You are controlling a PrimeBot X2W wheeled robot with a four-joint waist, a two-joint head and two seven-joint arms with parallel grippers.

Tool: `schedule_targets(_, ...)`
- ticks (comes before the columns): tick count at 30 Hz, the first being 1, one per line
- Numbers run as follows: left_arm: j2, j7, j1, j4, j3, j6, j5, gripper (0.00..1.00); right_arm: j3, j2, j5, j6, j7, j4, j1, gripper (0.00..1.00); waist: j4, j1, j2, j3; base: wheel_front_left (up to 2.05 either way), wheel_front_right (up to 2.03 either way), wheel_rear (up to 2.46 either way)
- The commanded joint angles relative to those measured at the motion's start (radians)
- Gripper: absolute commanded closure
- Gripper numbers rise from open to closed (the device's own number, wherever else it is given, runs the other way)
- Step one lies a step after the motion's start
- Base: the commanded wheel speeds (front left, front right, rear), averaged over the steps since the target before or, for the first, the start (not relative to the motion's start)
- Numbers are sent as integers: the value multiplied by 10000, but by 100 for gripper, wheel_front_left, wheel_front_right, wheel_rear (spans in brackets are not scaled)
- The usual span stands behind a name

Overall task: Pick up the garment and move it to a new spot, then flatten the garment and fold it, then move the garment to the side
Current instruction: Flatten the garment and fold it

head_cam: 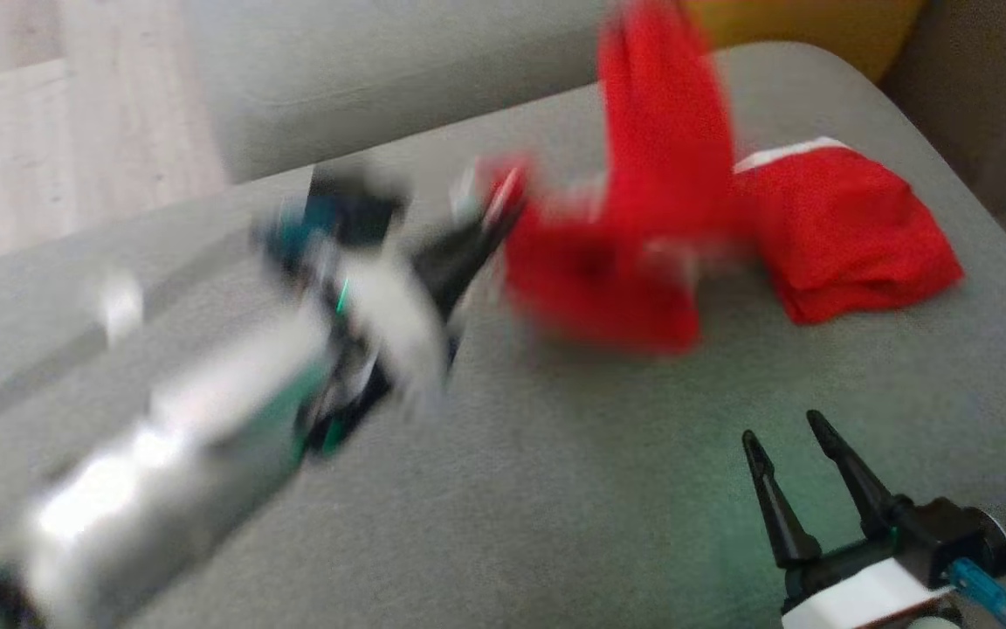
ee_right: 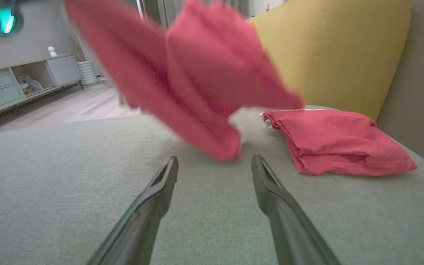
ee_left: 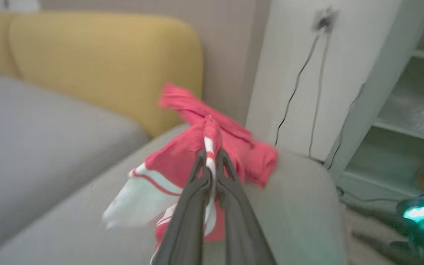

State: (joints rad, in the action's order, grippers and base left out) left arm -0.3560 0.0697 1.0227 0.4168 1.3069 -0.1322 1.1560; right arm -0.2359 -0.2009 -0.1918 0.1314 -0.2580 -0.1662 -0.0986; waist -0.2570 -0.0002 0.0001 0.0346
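Lower right in the head view, the right gripper (head_cam: pixel 782 430) hovers over the grey sofa seat (head_cam: pixel 555 489), its two fingers spread apart and empty. Up and left of it, at frame centre, the left gripper (ee_left: pixel 212 154) (badly blurred from the head camera) is clamped on a white-striped edge of the red garment (head_cam: pixel 669 227). From that pinch the cloth runs rightward across the picture. It is raised off the seat; a separate red cloth lies folded on it at the upper right, just before the yellow cushion (head_cam: pixel 800 22). I judge the left arm has the carry. The folded cloth lies up-frame from the right fingers, nearer to them.
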Motion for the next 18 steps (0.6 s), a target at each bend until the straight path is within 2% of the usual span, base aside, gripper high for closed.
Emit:
schedule_targets(1,-540,25,-382,-156,-300,16,64,100,-103,-134,80,-7,-38,387,140,0,415,2,-1,-156,0,0,0)
schedule_targets(5,-1088,478,-2366,142,-281,28,79,100,-32,-148,97,-7,-38,423,-31,0,893,2,-1,-199,0,0,0)
schedule_targets(9,-1451,864,-3537,149,-285,150,248,100,42,-130,141,-7,-38,446,-177,0,1239,2,-1,-316,0,0,0)
schedule_targets(15,-2318,1122,-5232,-924,-299,574,784,100,219,-55,204,-7,-38,499,-414,0,1612,2,-1,-471,0,0,0)
schedule_targets(16,-2408,1133,-5367,-1126,-298,699,803,67,236,-56,205,-7,-38,502,-451,0,1670,2,-1,-473,0,0,0)
schedule_targets(17,-2497,1126,-5455,-1344,-304,842,825,0,268,-55,205,-7,-38,508,-480,0,1729,2,-1,-465,0,0,0)
schedule_targets(18,-2599,1159,-5469,-1576,-352,981,816,0,283,-56,204,-7,-38,512,-497,0,1777,2,-1,-449,0,0,0)
